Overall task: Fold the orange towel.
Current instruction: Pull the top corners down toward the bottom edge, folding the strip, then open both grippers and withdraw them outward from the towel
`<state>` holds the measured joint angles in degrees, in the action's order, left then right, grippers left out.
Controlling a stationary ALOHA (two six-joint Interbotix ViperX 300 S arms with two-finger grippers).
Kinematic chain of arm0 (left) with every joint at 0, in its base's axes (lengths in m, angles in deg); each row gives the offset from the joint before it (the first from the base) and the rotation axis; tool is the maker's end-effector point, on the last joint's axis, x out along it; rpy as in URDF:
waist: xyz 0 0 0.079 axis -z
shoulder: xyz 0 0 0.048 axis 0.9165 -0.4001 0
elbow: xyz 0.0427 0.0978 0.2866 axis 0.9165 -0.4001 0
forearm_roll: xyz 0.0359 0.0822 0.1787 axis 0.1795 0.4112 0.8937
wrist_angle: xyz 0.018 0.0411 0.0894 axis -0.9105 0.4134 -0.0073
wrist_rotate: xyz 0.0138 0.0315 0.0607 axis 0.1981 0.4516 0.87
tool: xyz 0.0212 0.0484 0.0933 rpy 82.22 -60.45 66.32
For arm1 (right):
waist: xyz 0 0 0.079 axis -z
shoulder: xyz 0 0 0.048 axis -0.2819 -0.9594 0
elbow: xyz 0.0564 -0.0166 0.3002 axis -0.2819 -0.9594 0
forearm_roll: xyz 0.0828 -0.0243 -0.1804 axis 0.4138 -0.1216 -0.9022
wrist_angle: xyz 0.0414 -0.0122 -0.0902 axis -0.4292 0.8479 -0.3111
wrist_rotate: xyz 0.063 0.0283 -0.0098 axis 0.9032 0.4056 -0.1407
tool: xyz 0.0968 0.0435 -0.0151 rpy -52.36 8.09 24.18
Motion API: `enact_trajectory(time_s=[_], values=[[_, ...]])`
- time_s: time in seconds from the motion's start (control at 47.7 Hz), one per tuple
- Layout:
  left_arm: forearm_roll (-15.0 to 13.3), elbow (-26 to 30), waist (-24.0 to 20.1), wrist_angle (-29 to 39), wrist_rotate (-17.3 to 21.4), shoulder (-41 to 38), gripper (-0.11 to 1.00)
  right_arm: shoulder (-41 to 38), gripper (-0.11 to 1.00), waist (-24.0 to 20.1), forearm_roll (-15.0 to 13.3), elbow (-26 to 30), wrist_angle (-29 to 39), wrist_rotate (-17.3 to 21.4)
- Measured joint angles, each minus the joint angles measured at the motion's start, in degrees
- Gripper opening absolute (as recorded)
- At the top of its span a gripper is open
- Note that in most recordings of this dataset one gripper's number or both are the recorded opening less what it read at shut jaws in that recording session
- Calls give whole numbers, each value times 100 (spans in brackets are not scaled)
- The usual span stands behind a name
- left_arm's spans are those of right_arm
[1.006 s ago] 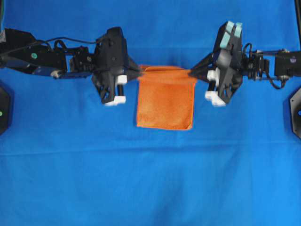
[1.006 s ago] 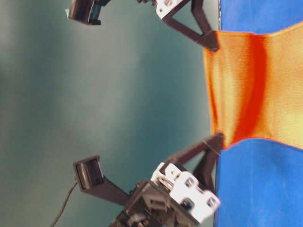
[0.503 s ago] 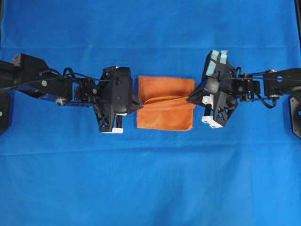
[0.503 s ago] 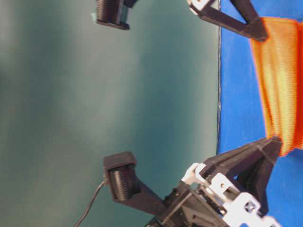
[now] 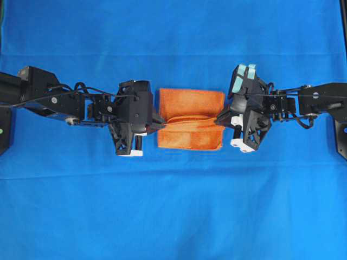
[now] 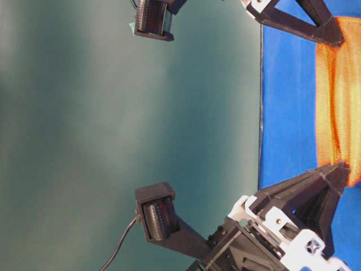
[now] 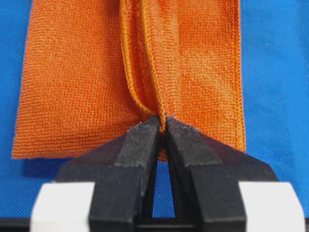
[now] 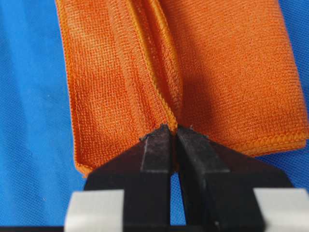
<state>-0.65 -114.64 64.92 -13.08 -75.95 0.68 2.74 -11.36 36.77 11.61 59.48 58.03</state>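
Both arms reach level toward centre, left arm [image 5: 49, 100] from 9 o'clock, right arm [image 5: 309, 100] from 3 o'clock. Left gripper [image 5: 161, 122] jaws pinched tight on the orange towel [image 5: 190, 103] edge, tips pointing 3 o'clock. Right gripper [image 5: 217, 120] likewise clamped on the opposite edge, tips pointing 9 o'clock.

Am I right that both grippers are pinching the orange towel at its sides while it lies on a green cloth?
Not quite: the cloth is blue, as the overhead view shows. The left gripper and right gripper do pinch the orange towel at its sides.
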Motion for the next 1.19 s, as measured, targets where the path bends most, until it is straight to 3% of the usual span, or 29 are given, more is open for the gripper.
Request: enact_trajectory(time_s=[0.063, 0.126, 0.272, 0.356, 0.44, 0.775, 1.194], values=[[-9, 0, 0, -44, -26, 0, 4, 0, 5, 0, 26, 9, -9, 0], [-9, -9, 0, -62, -53, 0, 12, -18, 20, -9, 44, 26, -9, 0], [-9, -26, 44, 9, -202, 9, 54, -18, 62, -185, 53, 88, 0, -9], [-9, -44, 114, 158, -220, 123, 72, -26, 64, -360, 53, 149, 26, -9], [-9, -35, 211, 404, -211, 360, 70, 9, 58, -527, 53, 202, 105, -35], [-9, -325, 308, 1354, -141, 1775, 63, 1020, 59, -633, -9, 193, 993, -62], [0, -1661, 132, 1424, -149, 4702, 63, 3885, 59, -404, -387, -650, 1468, -70]])
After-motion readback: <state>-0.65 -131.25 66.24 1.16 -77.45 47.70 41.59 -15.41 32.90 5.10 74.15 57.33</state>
